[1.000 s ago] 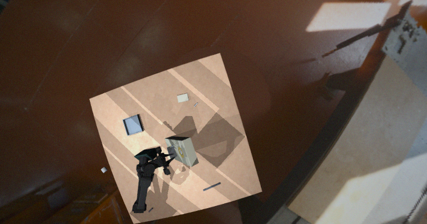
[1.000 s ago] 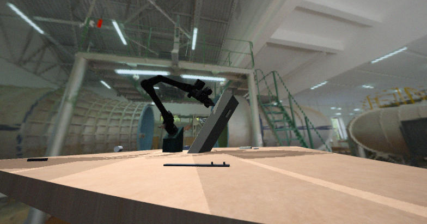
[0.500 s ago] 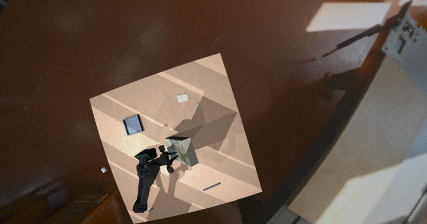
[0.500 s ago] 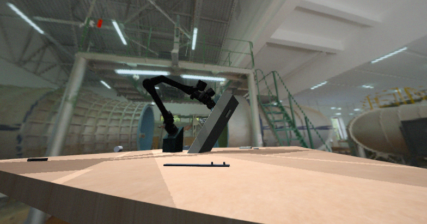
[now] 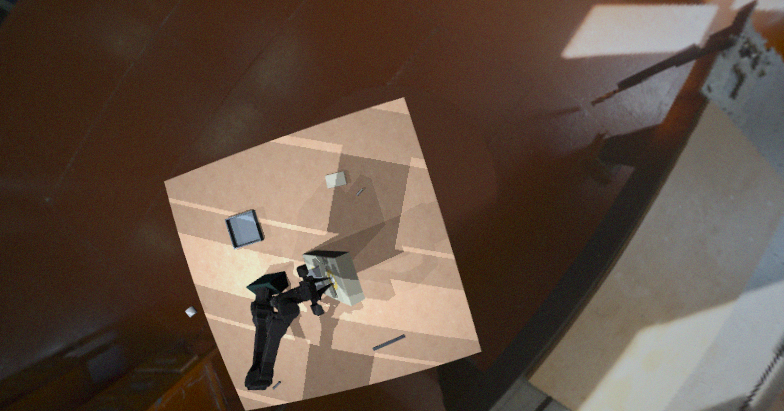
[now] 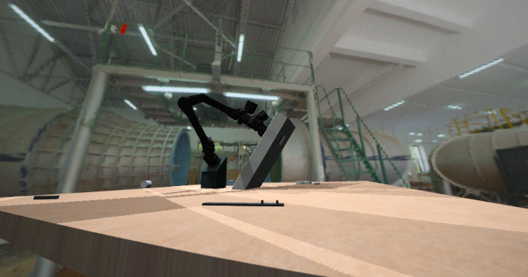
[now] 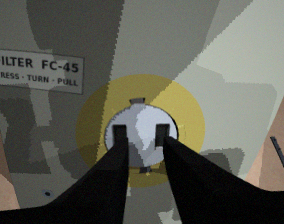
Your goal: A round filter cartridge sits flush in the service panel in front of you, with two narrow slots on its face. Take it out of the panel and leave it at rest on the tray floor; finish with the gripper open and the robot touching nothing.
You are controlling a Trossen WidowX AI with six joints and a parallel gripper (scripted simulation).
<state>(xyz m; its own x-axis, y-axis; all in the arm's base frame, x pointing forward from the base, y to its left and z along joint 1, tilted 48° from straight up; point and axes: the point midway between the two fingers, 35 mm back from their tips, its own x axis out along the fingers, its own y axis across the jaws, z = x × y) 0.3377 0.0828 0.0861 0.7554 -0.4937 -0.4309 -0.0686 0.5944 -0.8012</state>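
Observation:
The round pale filter cartridge (image 7: 141,115) sits flush in the slanted grey service panel (image 7: 193,43) (image 5: 346,281) (image 6: 268,153), inside a yellow ring (image 7: 187,123). Its face has two dark slots. My gripper (image 7: 145,143) (image 5: 327,284) (image 6: 262,130) is right against the cartridge face, fingers a little apart, with each fingertip at one of the slots. I cannot tell how deep the tips reach. A label reading FILTER FC-45 (image 7: 36,70) is on the panel to the left. The dark-rimmed tray (image 5: 244,228) lies flat on the table, up and left of the panel.
A thin dark bar (image 5: 388,342) (image 6: 242,203) lies on the table on the side away from the tray. A small pale block (image 5: 335,179) lies beyond the panel. The arm's base (image 5: 267,283) (image 6: 213,175) stands close beside the panel.

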